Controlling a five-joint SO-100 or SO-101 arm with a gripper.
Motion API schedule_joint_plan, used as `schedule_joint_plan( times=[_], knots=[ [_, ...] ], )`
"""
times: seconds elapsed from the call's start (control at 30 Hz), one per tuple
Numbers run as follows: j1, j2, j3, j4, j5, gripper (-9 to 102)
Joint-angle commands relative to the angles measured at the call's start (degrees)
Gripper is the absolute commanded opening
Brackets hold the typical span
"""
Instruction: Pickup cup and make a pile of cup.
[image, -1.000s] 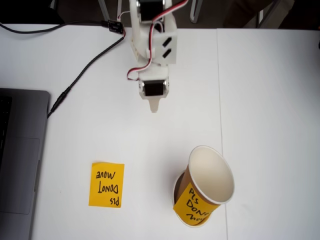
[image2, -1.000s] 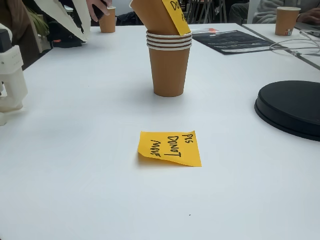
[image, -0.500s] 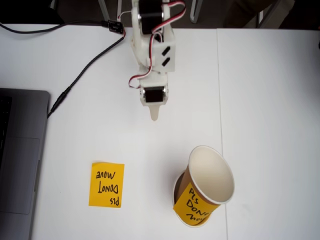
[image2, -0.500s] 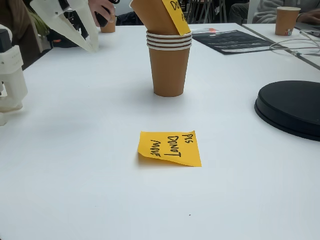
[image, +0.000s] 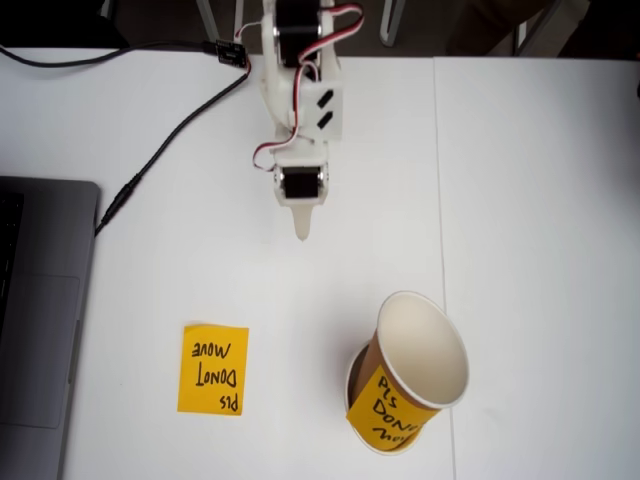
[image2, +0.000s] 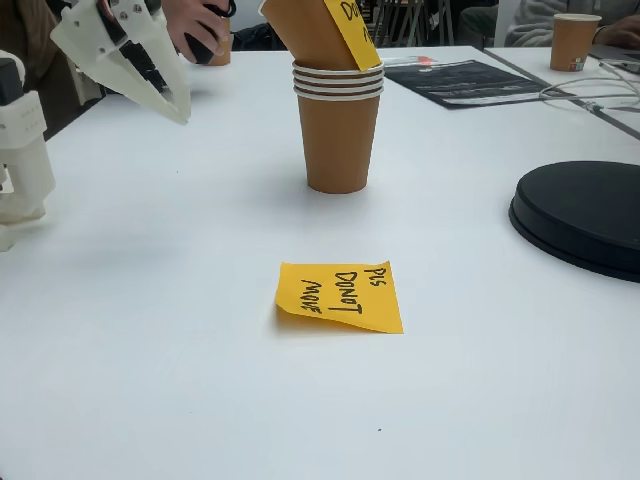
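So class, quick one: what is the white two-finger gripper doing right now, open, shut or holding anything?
White two-finger gripper: holds nothing, fingers look together, though open or shut cannot be told for sure. It hangs above the white table, apart from the brown paper cup with the orange note.

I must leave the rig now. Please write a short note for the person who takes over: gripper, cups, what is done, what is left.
Gripper: empty, above the table, apart from the cups; open or shut is unclear.
Cup with the note: sits tilted in the top of the pile, not fully seated.
Loose note: flat on the table.
Done: cup is on the pile.
Left: perhaps straighten the tilted cup.
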Motion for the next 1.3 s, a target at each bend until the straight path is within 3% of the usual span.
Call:
schedule_joint_plan(
  times=[0.0,1.27],
  knots=[
    [0.8,3.7,0.6,-1.5,-0.4,-7],
    [0.1,20.6,14.2,-0.6,-0.4,-7]
  ],
)
